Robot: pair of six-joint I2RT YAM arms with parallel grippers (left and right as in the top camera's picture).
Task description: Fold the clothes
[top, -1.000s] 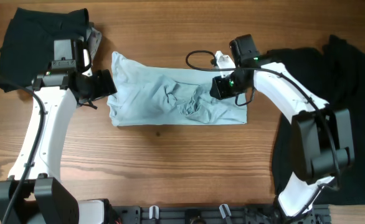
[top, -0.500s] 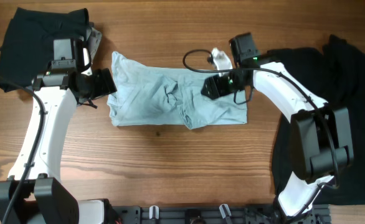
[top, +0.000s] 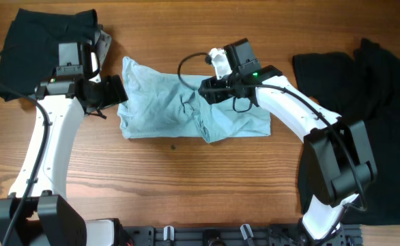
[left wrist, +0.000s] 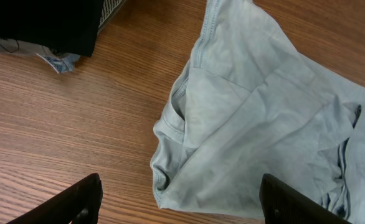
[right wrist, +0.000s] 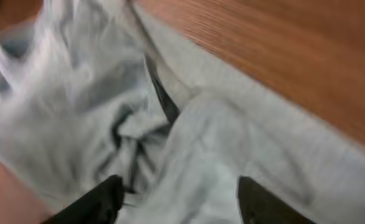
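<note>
Letting go is what my right gripper (right wrist: 179, 190) is doing right now. A second ago its fingers were pressed together on the right part of the blue T-shirt (top: 159, 109). Now they are standing spread apart over the cloth and pinching nothing. The arm has also been sliding left, so the gripper is now hanging over the middle of the shirt and no longer over its right end.

The blue T-shirt is lying across the middle of the table (top: 186, 184), between my two arms. It is looking bunched and wrinkly in the middle, where the right side has been pulled in. I am thinking that this fold is only partly done and is still messy, so the cloth is needing to be smoothed or gripped again.

My left gripper (left wrist: 180, 183) is staying where it was, at the left edge of the shirt. Its fingers are spread wide and are holding nothing.

One pile of black shirts (top: 43, 41) is sitting at the far left and another is lying at the far right. The left one is already folded, and the right one is waiting, not folded yet.
</note>
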